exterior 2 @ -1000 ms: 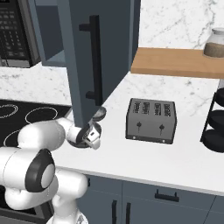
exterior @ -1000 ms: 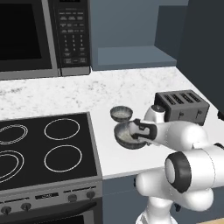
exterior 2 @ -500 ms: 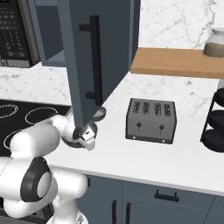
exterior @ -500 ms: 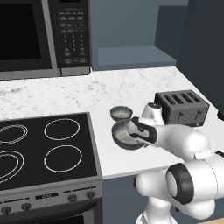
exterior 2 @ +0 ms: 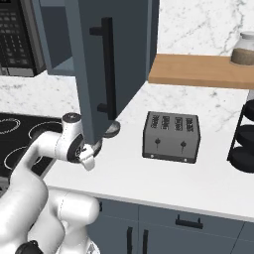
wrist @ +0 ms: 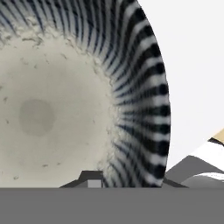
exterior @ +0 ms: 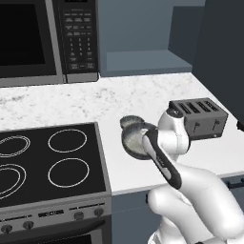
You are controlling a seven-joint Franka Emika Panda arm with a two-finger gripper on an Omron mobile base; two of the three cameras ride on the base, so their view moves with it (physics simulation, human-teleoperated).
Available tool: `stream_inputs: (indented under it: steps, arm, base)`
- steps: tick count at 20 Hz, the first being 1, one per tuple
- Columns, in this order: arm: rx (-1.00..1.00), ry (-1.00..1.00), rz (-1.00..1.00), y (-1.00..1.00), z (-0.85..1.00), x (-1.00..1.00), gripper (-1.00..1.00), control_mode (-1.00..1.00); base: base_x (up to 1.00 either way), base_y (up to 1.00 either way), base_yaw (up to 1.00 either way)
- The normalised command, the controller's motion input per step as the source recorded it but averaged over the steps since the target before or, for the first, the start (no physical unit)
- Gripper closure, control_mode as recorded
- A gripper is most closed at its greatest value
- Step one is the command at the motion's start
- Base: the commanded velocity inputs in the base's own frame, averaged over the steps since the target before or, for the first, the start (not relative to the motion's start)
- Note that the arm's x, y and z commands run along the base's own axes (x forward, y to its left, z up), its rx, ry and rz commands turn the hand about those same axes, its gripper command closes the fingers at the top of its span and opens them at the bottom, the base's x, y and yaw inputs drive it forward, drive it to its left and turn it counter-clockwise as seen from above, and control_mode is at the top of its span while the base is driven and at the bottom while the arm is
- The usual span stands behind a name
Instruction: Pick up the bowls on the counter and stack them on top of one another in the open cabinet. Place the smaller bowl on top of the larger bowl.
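Claw: the claw (wrist: 127,183) sat low over the larger bowl (exterior: 135,141), one dark fingertip (wrist: 91,178) inside against the pale inner wall and the other outside the ribbed wall, so it was clenched on that bowl's rim.
Claw in the base views: the white wrist covered the bowl's right side in the left base view; in the right base view the hand sat just left of the cabinet door's lower edge, its tips in view.
Larger bowl: it was on the bench (exterior: 143,100), just right of the stovetop (exterior: 50,162), with its pale speckled inside facing up; whether it touched the bench or hung just clear I could not tell.
Smaller bowl: the smaller bowl (exterior: 129,122) stood on the bench just behind the larger one, at its far rim; whether the two touched was not clear.
Open cabinet: the open cabinet (exterior: 143,59) was at the back above the bench, its shelf bare where visible, well apart from both bowls.
Toaster: a dark toaster (exterior: 202,116) stood on the bench to the right of the arm.
Microwave: the microwave (exterior: 43,38) hung left of the cabinet, above the stovetop.
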Motion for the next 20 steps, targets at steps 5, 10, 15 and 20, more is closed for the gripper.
stream_inputs:
  steps: [5,10,15,20]
  arm:
    - [0.11,-0.03,-0.01,0.0,0.92,-0.37,1.0,-1.0]
    - [0.05,-0.03,0.0,0.0,0.71,-0.29,1.0,-1.0]
    - [0.02,-0.17,-0.02,0.0,0.83,-0.4,1.0,-1.0]
    - [0.0,-0.17,-0.19,0.2,0.71,-0.04,1.0,-1.0]
  base:
    - [0.0,0.0,0.0]
    - [0.0,0.0,0.0]
    - [0.0,0.0,0.0]
    - [0.0,0.0,0.0]
